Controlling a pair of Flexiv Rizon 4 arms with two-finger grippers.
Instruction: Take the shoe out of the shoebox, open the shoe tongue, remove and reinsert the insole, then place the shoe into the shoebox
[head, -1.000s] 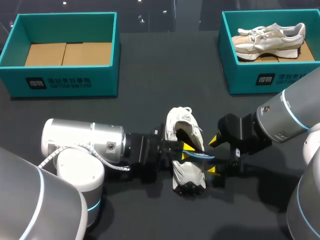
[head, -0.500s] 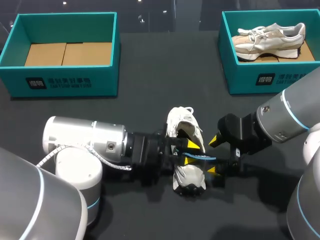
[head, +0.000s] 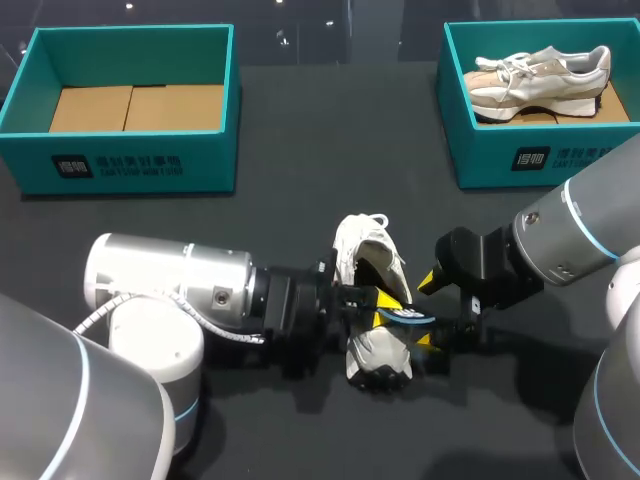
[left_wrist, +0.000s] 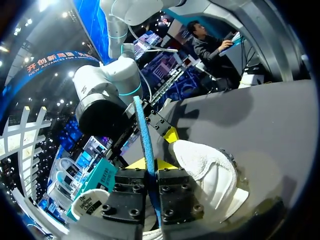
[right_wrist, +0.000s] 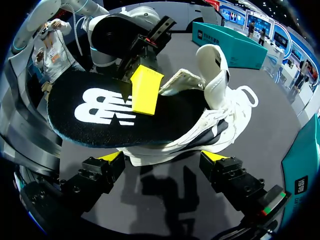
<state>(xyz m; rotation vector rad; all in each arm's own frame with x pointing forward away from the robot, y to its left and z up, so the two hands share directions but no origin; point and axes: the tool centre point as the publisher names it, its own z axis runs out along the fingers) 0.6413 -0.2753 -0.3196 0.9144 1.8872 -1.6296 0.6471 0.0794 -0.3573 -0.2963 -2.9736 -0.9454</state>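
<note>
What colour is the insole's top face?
The insole is black with a white mark; the right wrist view shows it best.

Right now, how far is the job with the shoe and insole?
Done: the shoe lies out on the table, mouth open. In hand: the left pincer is shut on the insole, partly out of the shoe; the right pincer stands open beside it. Left: seat the insole, then put the shoe into a shoebox.
</note>
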